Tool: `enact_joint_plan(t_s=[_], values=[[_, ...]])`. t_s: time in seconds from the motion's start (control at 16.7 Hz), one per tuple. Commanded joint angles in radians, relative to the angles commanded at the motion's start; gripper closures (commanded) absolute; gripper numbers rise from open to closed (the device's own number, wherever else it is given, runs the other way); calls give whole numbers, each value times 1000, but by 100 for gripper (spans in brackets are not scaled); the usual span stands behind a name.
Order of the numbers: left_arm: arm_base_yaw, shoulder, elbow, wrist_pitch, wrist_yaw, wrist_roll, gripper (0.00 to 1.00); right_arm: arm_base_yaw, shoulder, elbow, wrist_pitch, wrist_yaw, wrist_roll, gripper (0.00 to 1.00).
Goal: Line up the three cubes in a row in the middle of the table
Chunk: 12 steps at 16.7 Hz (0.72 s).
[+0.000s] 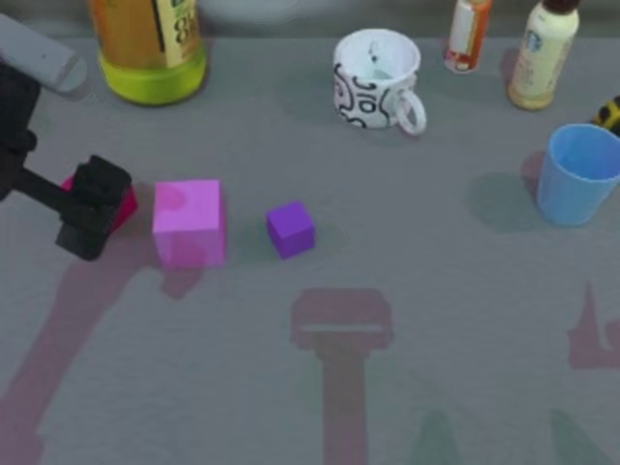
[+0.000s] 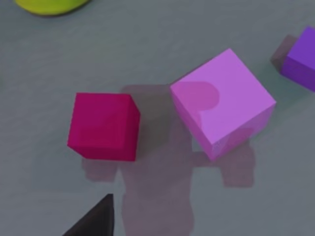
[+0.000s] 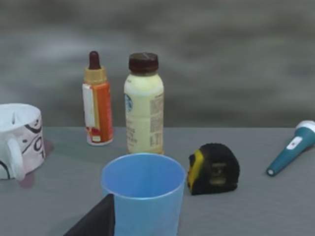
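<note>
Left gripper (image 1: 89, 208): above the dark magenta cube (image 1: 124, 205), at the table's (image 1: 436, 320) left; jaw state cannot be told.
Dark magenta cube: on the table, unheld, just left of the pink-violet cube (image 1: 188, 222).
Purple cube (image 1: 290, 229): near, right of the pink-violet cube.
Right gripper: outside the top view; faces a blue cup (image 3: 143, 191).

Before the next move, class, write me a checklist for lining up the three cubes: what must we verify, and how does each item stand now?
1. All three cubes on the table: ok.
2. Magenta cube free of the left claw: ok, claw above it.
3. Magenta cube apart from pink cube: ok, gap visible.
4. Purple cube in line: ok.
5. Row centred: not ok, sits left.
6. Right claw position: near the blue cup.
</note>
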Motion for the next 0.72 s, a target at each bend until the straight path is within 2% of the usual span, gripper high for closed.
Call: enact_joint_plan(t_s=[0.42,0.72], values=[[-155,750,669,-410,-4,174,0,0,0,0,0,0,0,0],[-227,1165,1068,-590,-24,265,0,0,0,0,0,0,0,0]])
